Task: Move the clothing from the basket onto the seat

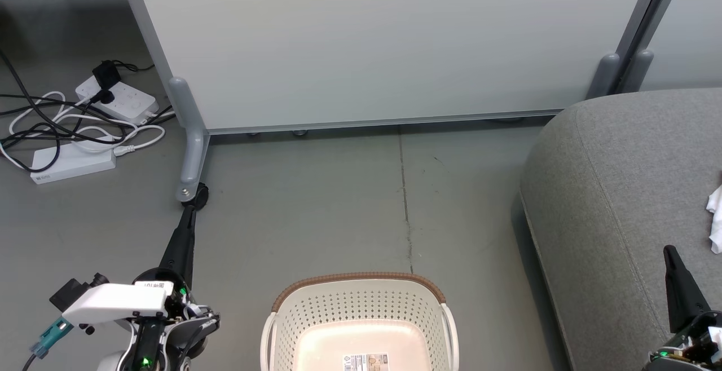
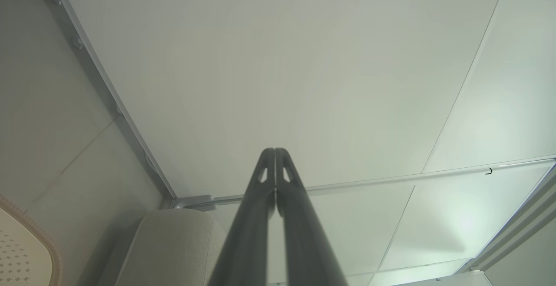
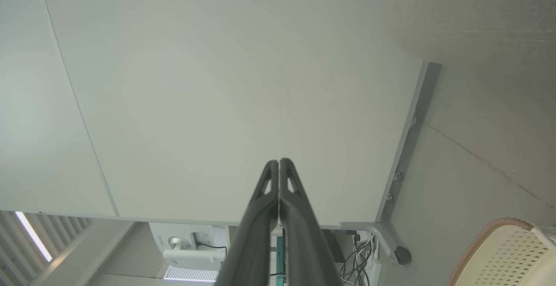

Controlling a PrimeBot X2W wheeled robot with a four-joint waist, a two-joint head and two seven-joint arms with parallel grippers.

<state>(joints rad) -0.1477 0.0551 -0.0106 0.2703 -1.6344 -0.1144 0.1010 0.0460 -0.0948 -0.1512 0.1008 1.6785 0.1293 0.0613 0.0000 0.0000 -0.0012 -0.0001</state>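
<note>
The cream basket (image 1: 361, 278) with its brown rim stands at the bottom centre of the head view. Its inside shows bare plastic and a label sticker (image 1: 365, 361). The clothing is partly out of view. The grey seat (image 1: 615, 190) fills the right side, with a scrap of white fabric (image 1: 715, 219) at the picture's edge. My left gripper (image 1: 190, 213) is shut and empty, left of the basket, pointing at the partition's foot. My right gripper (image 1: 670, 250) is shut and empty over the seat. The wrist views show the left gripper (image 2: 275, 151) and right gripper (image 3: 278, 162) with fingers pressed together, and the basket (image 2: 26, 234) (image 3: 499, 242) at a corner.
A pale grey partition panel (image 1: 366, 44) stands behind the basket, its foot and caster (image 1: 193, 157) close to my left fingertips. Power strips and tangled cables (image 1: 84, 117) lie on the floor at the far left. Open grey floor (image 1: 350, 202) separates basket and partition.
</note>
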